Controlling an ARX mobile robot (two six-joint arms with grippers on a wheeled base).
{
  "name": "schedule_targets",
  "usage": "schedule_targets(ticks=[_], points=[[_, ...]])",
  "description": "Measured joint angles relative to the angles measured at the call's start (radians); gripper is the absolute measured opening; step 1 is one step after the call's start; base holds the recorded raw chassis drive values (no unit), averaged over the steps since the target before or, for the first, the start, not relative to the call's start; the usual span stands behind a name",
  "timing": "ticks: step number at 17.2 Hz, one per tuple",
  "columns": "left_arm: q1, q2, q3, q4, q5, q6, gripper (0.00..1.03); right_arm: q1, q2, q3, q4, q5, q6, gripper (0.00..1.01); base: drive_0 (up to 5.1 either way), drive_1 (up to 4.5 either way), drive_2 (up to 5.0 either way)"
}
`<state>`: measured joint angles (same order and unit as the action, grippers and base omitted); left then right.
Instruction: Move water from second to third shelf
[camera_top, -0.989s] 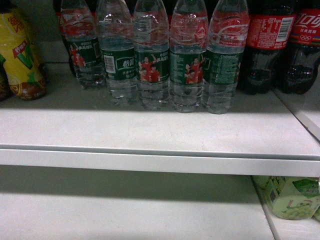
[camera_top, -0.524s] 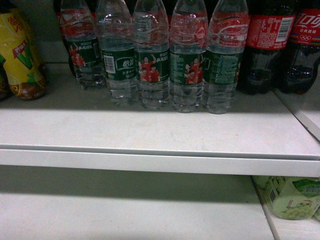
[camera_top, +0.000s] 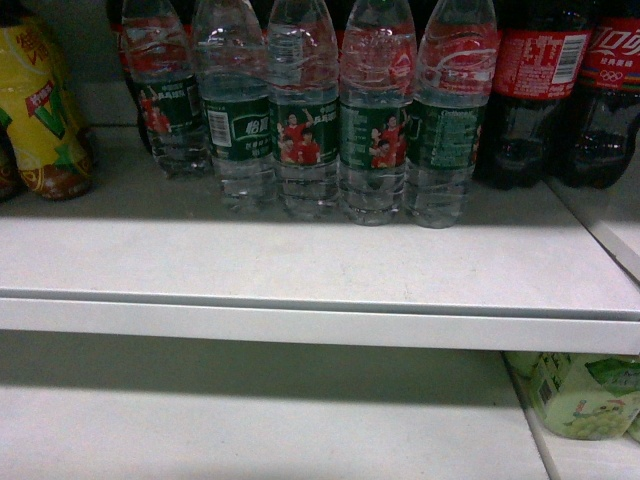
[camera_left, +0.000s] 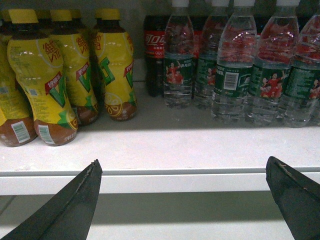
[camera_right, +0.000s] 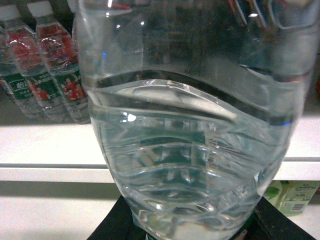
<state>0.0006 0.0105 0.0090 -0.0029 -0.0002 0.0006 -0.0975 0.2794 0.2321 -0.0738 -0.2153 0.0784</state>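
Head view: five water bottles (camera_top: 305, 120) in a row at 12 o'clock on the upper shelf (camera_top: 300, 260), all upright and touching. Two cola bottles (camera_top: 570, 90) at 2 o'clock, one yellow drink bottle (camera_top: 45, 110) at 10 o'clock. Broad bare strip between row and shelf lip. Lower shelf (camera_top: 250, 430) open across the middle; pale green cartons (camera_top: 580, 395) at 4 o'clock. No gripper in sight.

Left wrist view: left gripper (camera_left: 185, 200) spread wide, holding nothing, fingertips (camera_left: 87, 190) at 8 and 4 o'clock just above the shelf lip. At least four yellow bottles at 10 o'clock, five water bottles at 2 o'clock, one cola bottle behind.

Right wrist view: right gripper (camera_right: 195, 232) clamped on the water (camera_right: 195, 150), partly full, filling the frame. At least three more at 10 o'clock.
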Motion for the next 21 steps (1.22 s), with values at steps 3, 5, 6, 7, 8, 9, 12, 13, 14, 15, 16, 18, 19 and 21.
schedule_targets(ticks=[3,5,6,7,8,9,12,13,14,15,16,18,19,21], points=[[0.000,0.000,0.000,0.000,0.000,0.000,0.98,0.012,-0.019,0.000,0.001,-0.003,0.000,0.36,0.0,0.00,0.0],[0.000,0.000,0.000,0.000,0.000,0.000,0.98,0.012,-0.019,0.000,-0.003,-0.003,0.000,0.36,0.0,0.00,0.0],[0.000,0.000,0.000,0.000,0.000,0.000,0.98,0.012,-0.019,0.000,-0.001,-0.003,0.000,0.36,0.0,0.00,0.0],[0.000,0.000,0.000,0.000,0.000,0.000,0.98,0.012,-0.019,0.000,-0.002,-0.003,0.000,0.36,0.0,0.00,0.0],[0.000,0.000,0.000,0.000,0.000,0.000,0.98,0.012,-0.019,0.000,-0.002,-0.003,0.000,0.36,0.0,0.00,0.0],[0.000,0.000,0.000,0.000,0.000,0.000,0.98,0.012,-0.019,0.000,-0.001,-0.003,0.000,0.36,0.0,0.00,0.0],[0.000,0.000,0.000,0.000,0.000,0.000,0.98,0.012,-0.019,0.000,-0.001,-0.003,0.000,0.36,0.0,0.00,0.0],[0.000,0.000,0.000,0.000,0.000,0.000,0.98,0.012,-0.019,0.000,-0.002,-0.003,0.000,0.36,0.0,0.00,0.0],[0.000,0.000,0.000,0.000,0.000,0.000,0.98,0.012,-0.019,0.000,-0.002,-0.003,0.000,0.36,0.0,0.00,0.0],[0.000,0.000,0.000,0.000,0.000,0.000,0.98,0.012,-0.019,0.000,-0.002,-0.003,0.000,0.36,0.0,0.00,0.0],[0.000,0.000,0.000,0.000,0.000,0.000,0.98,0.012,-0.019,0.000,-0.001,-0.003,0.000,0.36,0.0,0.00,0.0],[0.000,0.000,0.000,0.000,0.000,0.000,0.98,0.012,-0.019,0.000,-0.001,-0.003,0.000,0.36,0.0,0.00,0.0],[0.000,0.000,0.000,0.000,0.000,0.000,0.98,0.012,-0.019,0.000,-0.001,-0.003,0.000,0.36,0.0,0.00,0.0],[0.000,0.000,0.000,-0.004,0.000,0.000,0.98,0.012,-0.019,0.000,-0.008,-0.003,0.000,0.36,0.0,0.00,0.0]])
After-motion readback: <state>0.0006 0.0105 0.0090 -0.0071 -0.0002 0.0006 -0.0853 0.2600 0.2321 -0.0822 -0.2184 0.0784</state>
